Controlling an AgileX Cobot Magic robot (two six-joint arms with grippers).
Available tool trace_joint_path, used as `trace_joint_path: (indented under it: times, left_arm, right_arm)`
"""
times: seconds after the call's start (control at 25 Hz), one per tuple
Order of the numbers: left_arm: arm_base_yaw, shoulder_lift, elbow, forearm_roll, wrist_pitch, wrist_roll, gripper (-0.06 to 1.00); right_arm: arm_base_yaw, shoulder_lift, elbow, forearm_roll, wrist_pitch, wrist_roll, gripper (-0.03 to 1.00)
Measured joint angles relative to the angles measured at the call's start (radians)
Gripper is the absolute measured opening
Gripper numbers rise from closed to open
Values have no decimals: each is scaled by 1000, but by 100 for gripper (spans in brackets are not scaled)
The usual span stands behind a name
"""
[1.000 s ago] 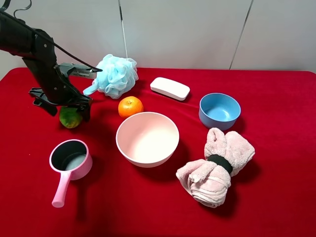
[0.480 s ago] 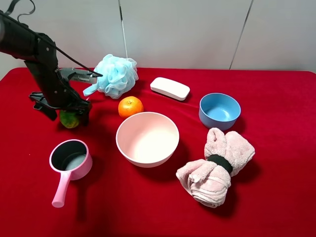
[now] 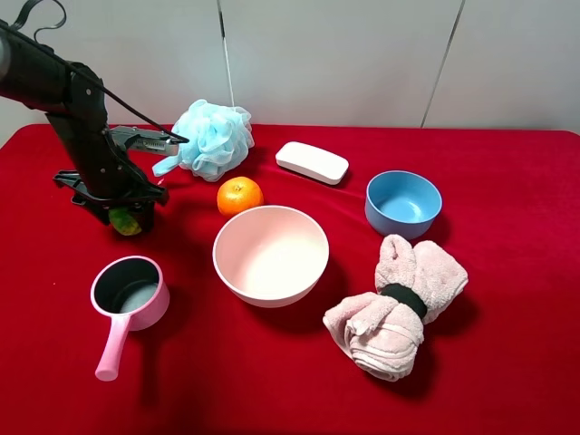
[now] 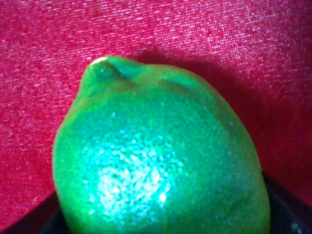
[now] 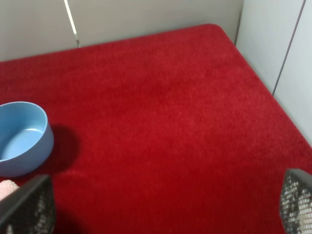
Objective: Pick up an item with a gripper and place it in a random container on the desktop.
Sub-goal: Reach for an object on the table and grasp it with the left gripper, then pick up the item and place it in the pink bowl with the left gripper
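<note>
The bumpy green fruit [image 3: 128,223] lies on the red desktop [image 3: 507,362] at the left, mostly hidden under my left gripper [image 3: 116,216]. The jaws stand on either side of it and look closed against it. In the left wrist view the fruit [image 4: 156,161] fills the lower middle of the frame, with red cloth around it and dark finger edges at the bottom corners. The pale pink bowl [image 3: 272,292] stands in the middle, to the right of the fruit. My right gripper [image 5: 163,207] is open and empty over bare red cloth; it does not show in the exterior view.
An orange [image 3: 239,196] and a blue bath pouf [image 3: 210,138] lie just right of the left arm. A pink saucepan [image 3: 129,294] stands in front of it. A white case [image 3: 312,162], a blue bowl [image 3: 403,203] and a rolled pink towel [image 3: 396,306] lie to the right.
My left gripper has come down over the green fruit and its jaws have narrowed around it. The fruit is now mostly covered. Nothing else has moved.
</note>
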Motion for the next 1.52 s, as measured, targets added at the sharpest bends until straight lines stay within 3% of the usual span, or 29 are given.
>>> trace_joint_path:
  times: [0.36, 0.64, 1.2, 1.52]
  left_arm:
    - [0, 0, 0, -2, -1, 1, 63]
    - [0, -6, -13, -67, 15, 1, 63]
    - [-11, -20, -201, -95, 365, 1, 63]
    - [-60, -92, -221, -95, 417, -3, 63]
  right_arm:
    - [0, 0, 0, 0, 0, 0, 69]
    - [0, 0, 0, 0, 0, 0, 69]
    - [0, 0, 0, 0, 0, 0, 69]
    - [0, 0, 0, 0, 0, 0, 69]
